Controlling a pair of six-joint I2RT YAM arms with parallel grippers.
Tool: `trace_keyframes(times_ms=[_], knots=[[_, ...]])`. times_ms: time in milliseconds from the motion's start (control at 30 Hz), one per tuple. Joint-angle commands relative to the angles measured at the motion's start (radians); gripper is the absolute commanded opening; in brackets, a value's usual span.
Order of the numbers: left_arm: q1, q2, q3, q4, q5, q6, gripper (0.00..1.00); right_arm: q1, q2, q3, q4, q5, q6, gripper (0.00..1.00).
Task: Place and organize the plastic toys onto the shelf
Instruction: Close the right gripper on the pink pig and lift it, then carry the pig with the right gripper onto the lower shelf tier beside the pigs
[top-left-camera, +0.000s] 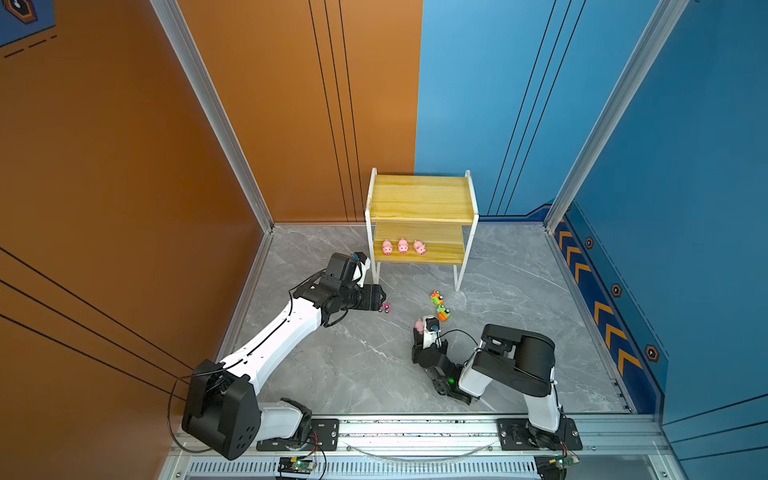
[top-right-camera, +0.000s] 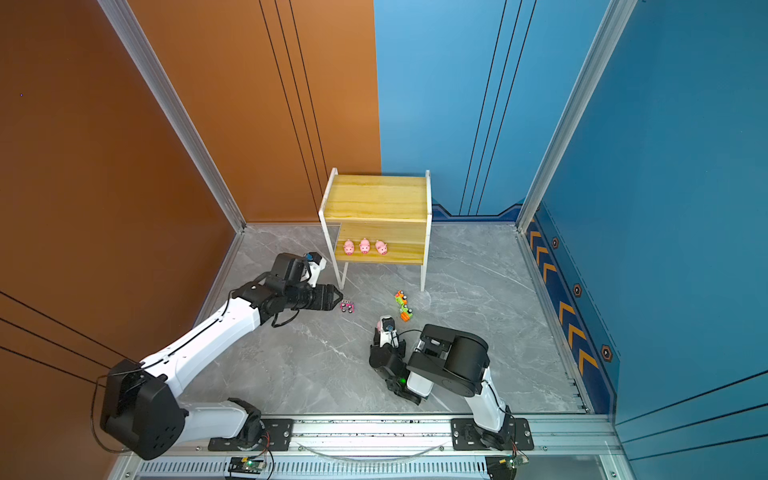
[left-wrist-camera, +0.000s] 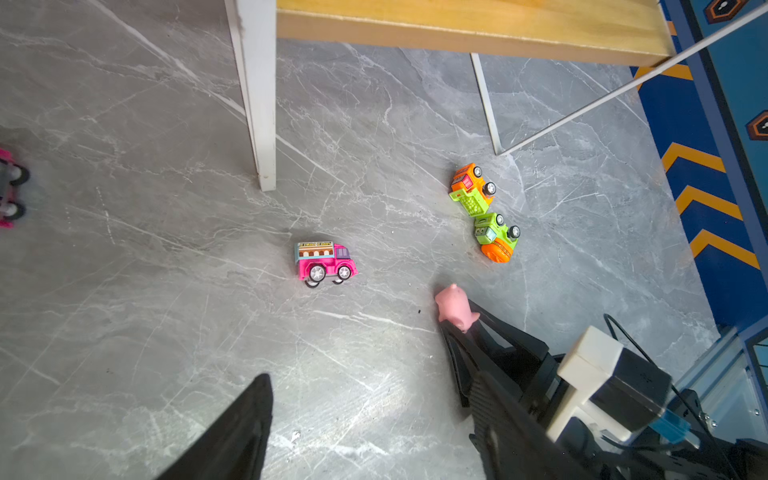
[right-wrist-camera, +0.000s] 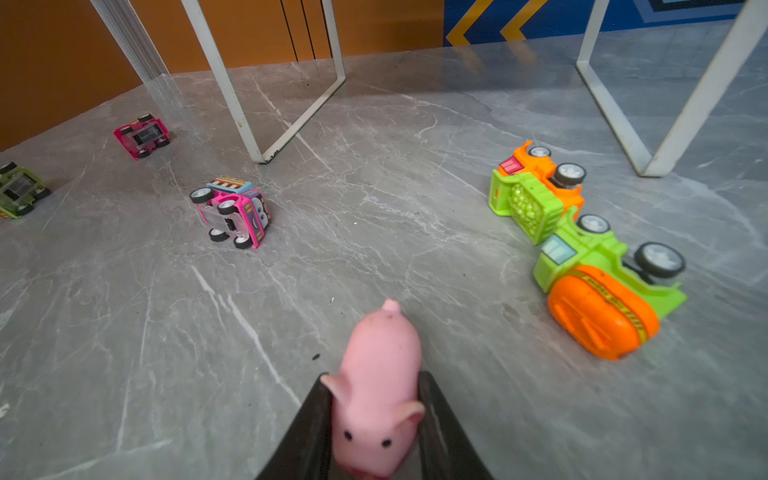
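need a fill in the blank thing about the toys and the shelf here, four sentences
1. The two-tier shelf with a white metal frame and yellow wooden boards holds ___ small pink pig figures.
2. Those pigs stand on its ___ board.
3. The right gripper grips a fourth pink pig figure between its two black ___.
4. The open left gripper hangs beside a small plastic toy truck whose body is ___.
Missing words: three; lower; fingers; pink.
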Motion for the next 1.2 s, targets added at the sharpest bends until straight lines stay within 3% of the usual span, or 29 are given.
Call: trace_keyframes(times_ms=[0,200,500,1167], knots=[[0.006,-0.016,0.002,0.005,0.013,0.000,0.76,-0.017,-0.061,-0.039,-0.030,-0.125,-0.004,0.32],[0.004,0.005,0.007,0.005,0.015,0.000,0.76,-0.060,-0.248,-0.058,-0.146,-0.320,-0.057,0.31],[0.008,-0.008,0.007,0.003,0.008,0.010,0.76,-0.119,-0.482,0.014,-0.468,-0.462,-0.135,0.31],[-0.047,-0.041,0.005,0.005,0.073,0.093,0.78,-0.135,-0.689,0.034,-0.659,-0.426,-0.181,0.31]])
